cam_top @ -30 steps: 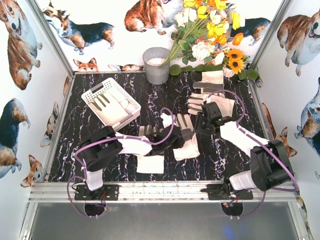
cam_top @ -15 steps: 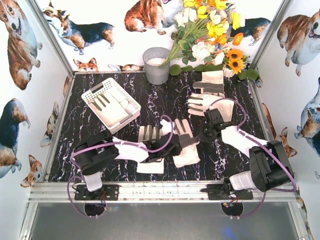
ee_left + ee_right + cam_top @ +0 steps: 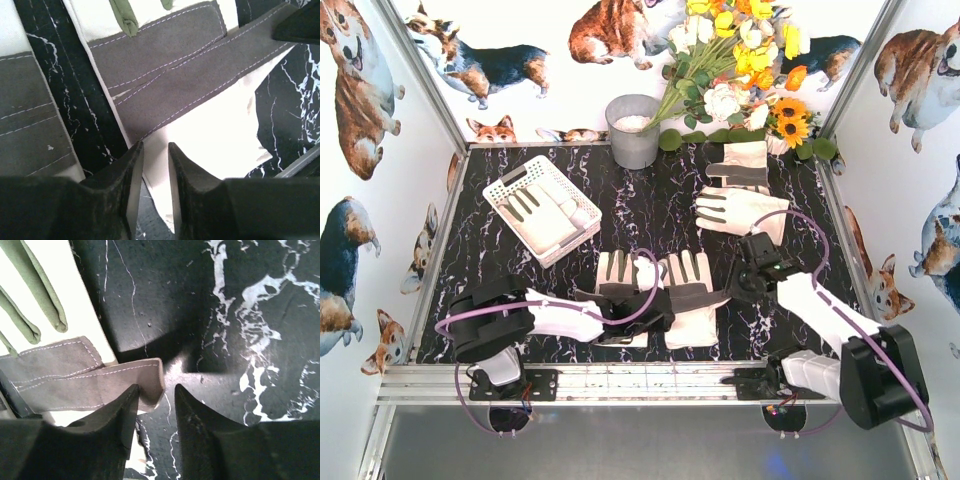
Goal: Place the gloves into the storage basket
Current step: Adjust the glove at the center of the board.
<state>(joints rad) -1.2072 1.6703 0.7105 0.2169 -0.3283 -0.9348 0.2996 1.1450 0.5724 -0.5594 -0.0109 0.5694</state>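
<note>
The white lattice storage basket (image 3: 510,182) sits at the left back with one glove (image 3: 548,212) in it. Two cream gloves with grey patches lie flat side by side at the front centre, one on the left (image 3: 617,272) and one on the right (image 3: 692,300). Two more gloves (image 3: 738,163) (image 3: 735,210) lie at the back right. My left gripper (image 3: 660,306) (image 3: 155,146) is slightly open over the right glove's cream cuff (image 3: 215,135). My right gripper (image 3: 730,294) (image 3: 156,388) is open, with the glove's grey thumb tip (image 3: 150,377) between its jaws.
A grey metal bucket (image 3: 633,130) stands at the back centre, and a bunch of artificial flowers (image 3: 740,70) lies to its right. Corgi-print walls close in the black marble table (image 3: 650,195). A metal rail (image 3: 640,380) runs along the near edge.
The right front glove, bunched between both grippers before, now lies spread flat nearer the front. Both grippers have moved toward the near edge, and the right one has also shifted right.
</note>
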